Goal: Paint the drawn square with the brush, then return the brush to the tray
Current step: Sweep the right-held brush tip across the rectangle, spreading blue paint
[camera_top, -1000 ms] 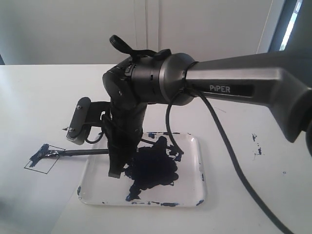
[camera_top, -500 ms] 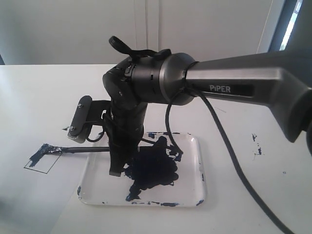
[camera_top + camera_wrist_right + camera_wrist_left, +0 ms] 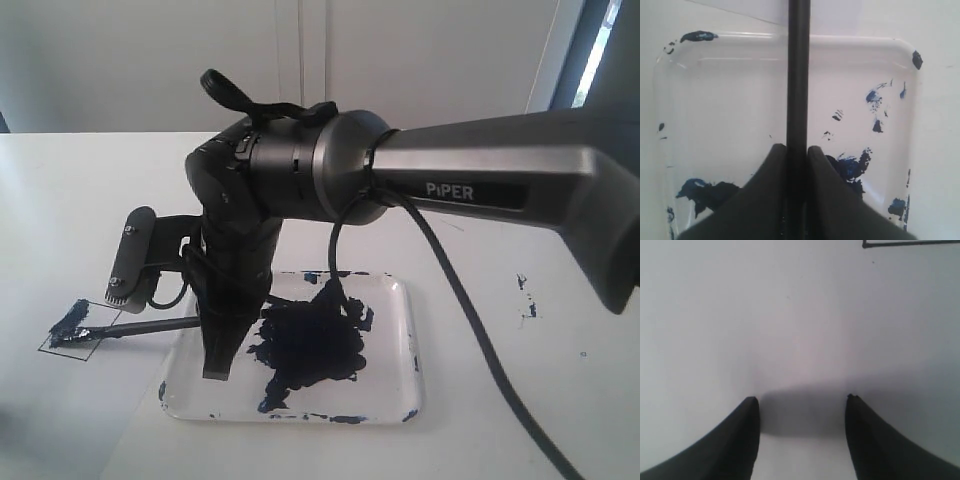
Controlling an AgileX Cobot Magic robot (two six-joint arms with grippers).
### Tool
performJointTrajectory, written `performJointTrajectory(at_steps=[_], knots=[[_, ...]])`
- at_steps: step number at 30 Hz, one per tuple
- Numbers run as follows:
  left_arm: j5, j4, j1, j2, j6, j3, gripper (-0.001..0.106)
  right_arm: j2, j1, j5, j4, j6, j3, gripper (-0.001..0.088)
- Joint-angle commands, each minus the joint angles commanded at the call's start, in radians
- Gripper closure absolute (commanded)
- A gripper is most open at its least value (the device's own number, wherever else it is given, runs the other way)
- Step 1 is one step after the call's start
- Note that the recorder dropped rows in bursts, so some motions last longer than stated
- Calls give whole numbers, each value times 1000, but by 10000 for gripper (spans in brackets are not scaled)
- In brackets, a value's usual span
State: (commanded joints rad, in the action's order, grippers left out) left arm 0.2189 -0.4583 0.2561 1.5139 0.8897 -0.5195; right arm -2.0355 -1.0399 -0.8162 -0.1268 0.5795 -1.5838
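The drawn square (image 3: 78, 327), a thin black outline with a navy streak across it, lies left of the tray (image 3: 400, 405). The brush (image 3: 140, 327) is a thin black stick reaching left from my right gripper (image 3: 218, 345), its paint-coated tip resting on the square's lower part. My right gripper (image 3: 797, 150) is shut on the brush (image 3: 798, 75) above the tray's left end (image 3: 790, 42). My left gripper (image 3: 802, 400) hangs open over bare white surface, nothing between its fingers; a corner of a black outline (image 3: 910, 244) shows at the frame edge. The left gripper does not show in the exterior view.
A big navy paint blot (image 3: 305, 345) fills the tray's middle, with smears along its rim. Small paint specks (image 3: 525, 290) mark the table right of the tray. The right arm's body and black cable (image 3: 470, 330) cross above the tray.
My right gripper has shifted left with the brush, and the tip has slid from the square's upper part to its lower left, leaving a longer navy streak.
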Motion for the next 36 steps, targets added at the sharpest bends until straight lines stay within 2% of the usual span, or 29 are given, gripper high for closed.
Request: performJointTrajectory(at_steps=[21, 29, 36], knots=[[-6, -8, -2, 0, 7, 0, 489, 11, 0, -1, -25, -20, 0, 868], [-10, -4, -2, 0, 9, 0, 489, 34, 0, 2, 2, -20, 0, 868], [-3, -4, -2, 0, 9, 0, 489, 18, -25, 0, -5, -15, 0, 868]])
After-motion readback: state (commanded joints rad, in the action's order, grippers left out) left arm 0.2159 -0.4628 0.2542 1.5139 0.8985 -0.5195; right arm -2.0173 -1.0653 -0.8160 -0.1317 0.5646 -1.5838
